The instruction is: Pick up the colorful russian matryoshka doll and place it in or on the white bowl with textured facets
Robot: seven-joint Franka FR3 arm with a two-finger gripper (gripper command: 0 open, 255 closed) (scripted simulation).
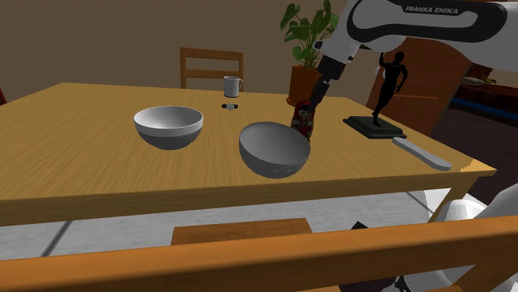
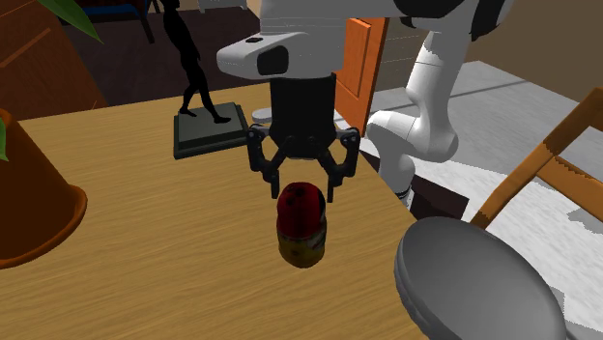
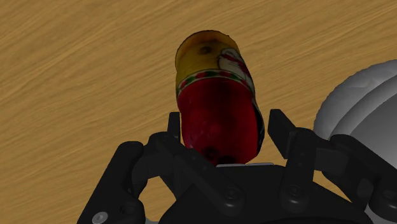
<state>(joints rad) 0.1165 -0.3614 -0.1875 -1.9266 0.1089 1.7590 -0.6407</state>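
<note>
From the shoulder view, a wooden table (image 1: 75,149) is seen, with a wooden chair (image 1: 212,65) set behind it and a potted plant (image 1: 300,33) at the far edge. Laid out on it are a white-lined bowl (image 1: 168,126), a pale grey faceted bowl (image 1: 274,149) tipped a bit, a mug (image 1: 233,85), a black figurine (image 1: 388,83) on its base and a grey knife-like thing (image 1: 422,153). The matryoshka doll (image 1: 305,123) is tucked just behind the grey bowl, with the gripper (image 1: 309,104) right over it.

Second exterior view: the gripper (image 2: 301,190) is positioned over the red top of the doll (image 2: 301,227), fingers spread to either side. The doll's yellow lower half is made out here, whereas it's partly hidden behind the bowl in the shoulder view. An orange-brown panel (image 2: 365,58) and pale floor (image 2: 483,97) are caught beyond the table edge.

Wrist view: the fingers (image 3: 283,133) are held apart, not clamped. A gap is left beside the doll (image 3: 216,108), and wood grain is seen underneath.
</note>
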